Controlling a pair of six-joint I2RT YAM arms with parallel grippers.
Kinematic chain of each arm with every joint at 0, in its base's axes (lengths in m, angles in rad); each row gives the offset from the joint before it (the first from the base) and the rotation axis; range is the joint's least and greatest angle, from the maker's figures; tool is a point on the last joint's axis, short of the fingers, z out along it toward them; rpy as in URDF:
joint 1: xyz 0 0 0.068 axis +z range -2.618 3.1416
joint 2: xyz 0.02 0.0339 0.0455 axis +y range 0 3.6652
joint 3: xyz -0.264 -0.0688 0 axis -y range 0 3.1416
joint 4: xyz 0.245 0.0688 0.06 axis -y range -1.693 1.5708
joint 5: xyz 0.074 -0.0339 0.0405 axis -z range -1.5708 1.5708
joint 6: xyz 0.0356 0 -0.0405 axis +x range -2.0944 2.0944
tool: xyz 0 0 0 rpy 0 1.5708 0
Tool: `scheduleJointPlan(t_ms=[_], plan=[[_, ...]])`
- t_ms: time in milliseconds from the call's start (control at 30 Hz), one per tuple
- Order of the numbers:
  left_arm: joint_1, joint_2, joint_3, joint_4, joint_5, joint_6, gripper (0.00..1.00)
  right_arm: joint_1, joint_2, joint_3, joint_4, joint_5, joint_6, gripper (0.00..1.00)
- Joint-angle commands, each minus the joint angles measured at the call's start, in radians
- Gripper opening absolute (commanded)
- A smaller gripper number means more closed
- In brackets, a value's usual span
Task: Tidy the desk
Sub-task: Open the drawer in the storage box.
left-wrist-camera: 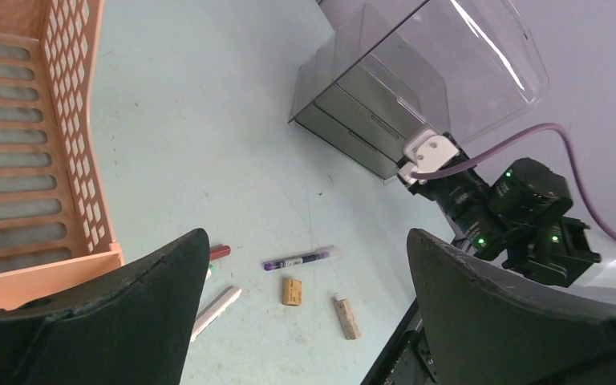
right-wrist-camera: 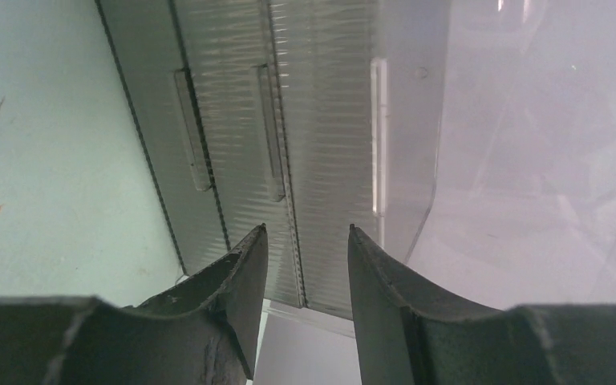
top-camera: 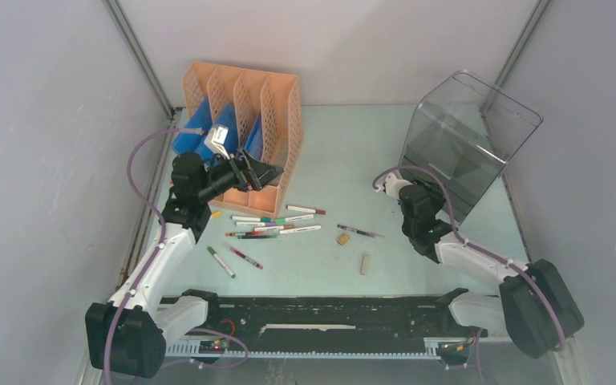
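The desk is a pale mint-green top. My left gripper hovers wide open beside the orange file rack, with nothing between its fingers. Below it lie several markers, a purple pen, a short cork and a longer cork. My right gripper points at the front of the clear drawer box. Its jaws stand apart, and the box's ribbed drawer fronts show through the gap; nothing is held.
The rack holds blue items. A green marker and a red marker lie near the left arm. The drawer box stands tilted at the back right. Grey walls close in the desk, and a black rail runs along the near edge.
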Motion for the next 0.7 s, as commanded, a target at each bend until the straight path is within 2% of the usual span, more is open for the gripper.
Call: scheduleJointPlan(t_ms=[0, 100, 233, 433, 667], plan=[[-0.002, -0.004, 0.019, 0.008, 0.024, 0.004, 1.00, -0.015, 0.058, -0.021, 0.233, 0.029, -0.113, 0.49], [-0.002, -0.005, 0.019, 0.006, 0.023, 0.006, 1.00, -0.018, 0.103, -0.041, 0.354, 0.047, -0.191, 0.49], [-0.003, -0.009, 0.020, 0.004, 0.023, 0.007, 1.00, -0.021, 0.139, -0.043, 0.415, 0.054, -0.234, 0.49], [-0.003, -0.013, 0.020, 0.002, 0.024, 0.007, 1.00, -0.001, 0.113, -0.042, 0.416, 0.058, -0.273, 0.48], [-0.002, -0.011, 0.021, -0.003, 0.024, 0.012, 1.00, -0.059, 0.143, -0.030, 0.425, 0.042, -0.298, 0.46]])
